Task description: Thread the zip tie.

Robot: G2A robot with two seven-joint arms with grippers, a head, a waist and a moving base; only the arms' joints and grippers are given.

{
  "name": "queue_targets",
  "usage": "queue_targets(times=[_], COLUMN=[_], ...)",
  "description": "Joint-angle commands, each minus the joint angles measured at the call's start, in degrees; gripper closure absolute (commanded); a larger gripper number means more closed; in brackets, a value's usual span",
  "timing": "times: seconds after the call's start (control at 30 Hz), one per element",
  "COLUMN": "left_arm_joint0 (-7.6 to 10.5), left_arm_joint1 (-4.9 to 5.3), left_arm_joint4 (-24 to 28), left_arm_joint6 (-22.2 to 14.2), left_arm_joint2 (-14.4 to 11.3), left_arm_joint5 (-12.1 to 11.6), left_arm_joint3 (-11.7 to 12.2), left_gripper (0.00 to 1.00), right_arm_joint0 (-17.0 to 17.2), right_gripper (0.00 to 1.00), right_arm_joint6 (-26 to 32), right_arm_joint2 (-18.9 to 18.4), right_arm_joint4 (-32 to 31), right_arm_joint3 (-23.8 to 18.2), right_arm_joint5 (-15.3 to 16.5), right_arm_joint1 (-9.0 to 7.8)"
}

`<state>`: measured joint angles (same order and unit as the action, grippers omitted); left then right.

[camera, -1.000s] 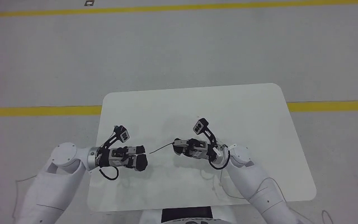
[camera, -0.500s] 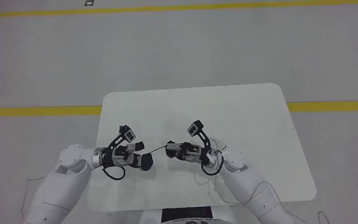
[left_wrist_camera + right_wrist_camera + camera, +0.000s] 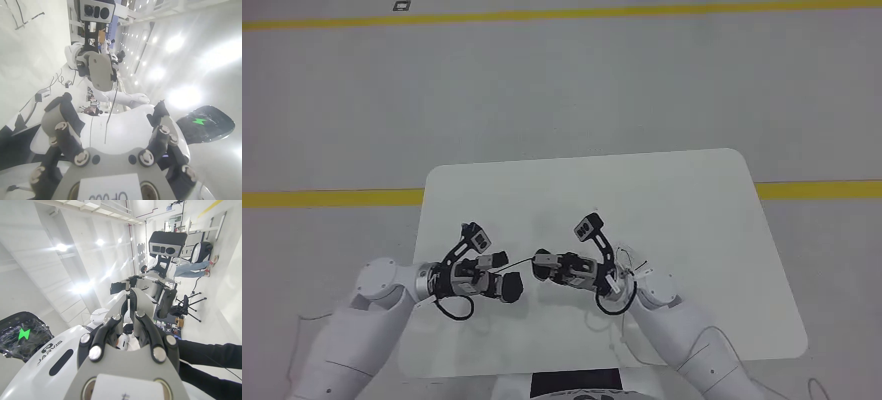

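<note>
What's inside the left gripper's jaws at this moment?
The free end of the zip tie runs between the spread fingers of the left gripper, apparently touching neither. Its other end is covered by the shut right gripper.

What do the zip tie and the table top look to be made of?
Zip tie: thin dark strand, probably flexible plastic, since it runs in a slight curve. Table top: smooth white surface with rounded corners, low sheen; laminate or painted board, cannot tell which.
</note>
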<state>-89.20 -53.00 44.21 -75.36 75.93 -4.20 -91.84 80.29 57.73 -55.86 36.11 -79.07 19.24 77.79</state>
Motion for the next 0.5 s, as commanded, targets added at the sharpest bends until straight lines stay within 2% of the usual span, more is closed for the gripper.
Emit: queue_targets(times=[0.0,0.07,0.23,0.33,0.47], left_arm_joint0=[0.05,0.01,0.01,0.05,0.13], left_arm_joint1=[0.01,-0.03,-0.03,-0.13,-0.1], left_arm_joint4=[-0.62,-0.57,-0.57,-0.96,-1.28], left_arm_joint6=[0.85,1.61,1.61,3.43,3.91], left_arm_joint2=[-0.28,-0.44,-0.44,-1.01,-1.23], left_arm_joint5=[0.16,-0.75,-0.75,-0.72,-1.06], left_arm_joint3=[-0.08,-0.75,-0.75,-1.35,-1.55], left_gripper=[0.0,0.0,0.0,0.0,0.0], right_arm_joint0=[0.02,-0.01,-0.01,0.29,0.55], right_gripper=[1.0,1.0,1.0,1.0,1.0], right_arm_joint6=[-0.38,-1.01,-1.01,-2.54,-3.15], right_arm_joint2=[0.17,0.15,0.15,0.46,0.59], right_arm_joint4=[-0.18,-0.71,-0.71,-1.75,-3.05], right_arm_joint3=[-0.11,-0.34,-0.34,-1.08,-1.87], right_arm_joint5=[0.24,0.24,0.24,-0.46,-1.42], right_arm_joint1=[-0.01,-0.05,-0.05,-0.09,-0.32])
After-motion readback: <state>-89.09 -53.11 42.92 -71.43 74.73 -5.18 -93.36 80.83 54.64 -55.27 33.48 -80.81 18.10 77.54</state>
